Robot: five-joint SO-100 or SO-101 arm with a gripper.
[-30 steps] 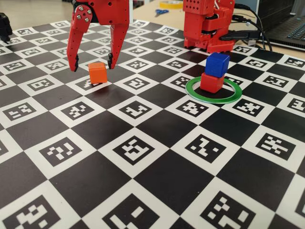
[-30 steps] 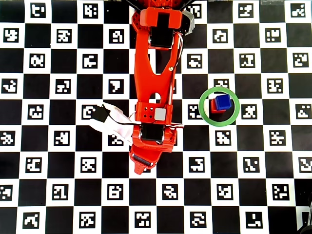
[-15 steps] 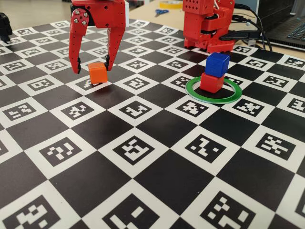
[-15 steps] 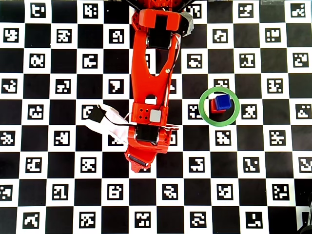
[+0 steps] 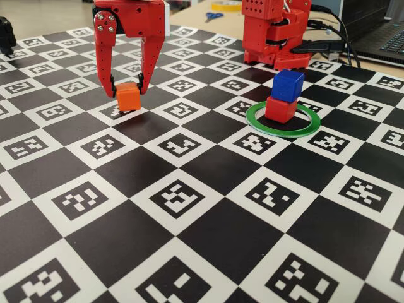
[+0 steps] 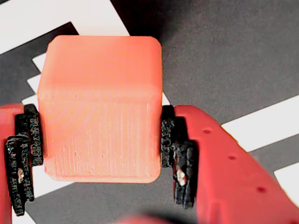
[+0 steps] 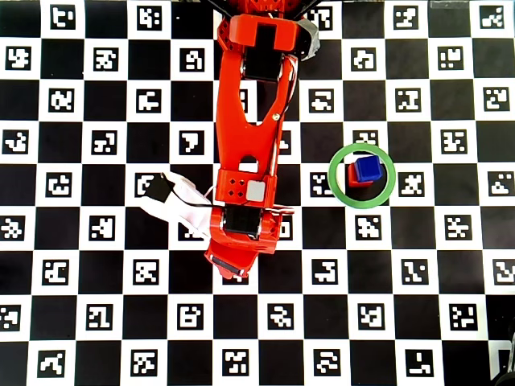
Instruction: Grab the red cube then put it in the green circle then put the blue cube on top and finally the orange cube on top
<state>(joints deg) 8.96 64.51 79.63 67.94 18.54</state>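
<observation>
Claw: the gripper (image 5: 126,89) has its jaws pressed against both sides of the orange cube (image 5: 128,96); the wrist view shows the black pads (image 6: 169,135) touching its flanks.
Cube position: on the checkered mat (image 5: 208,233), well left of the green circle (image 5: 282,119) in the fixed view.
Stack: the blue cube (image 5: 288,85) sits slightly askew on the red cube (image 5: 280,109), inside the ring.
Handling: likely light, rigid plastic with smooth faces — flat opposite sides are the sound hold.
Caution: a skewed top means a small landing area.

Black-and-white checkered marker mat (image 5: 208,233), wooden tabletop (image 5: 38,16) behind (scissors (image 5: 213,16) on it), black cables (image 5: 328,44), even light
</observation>
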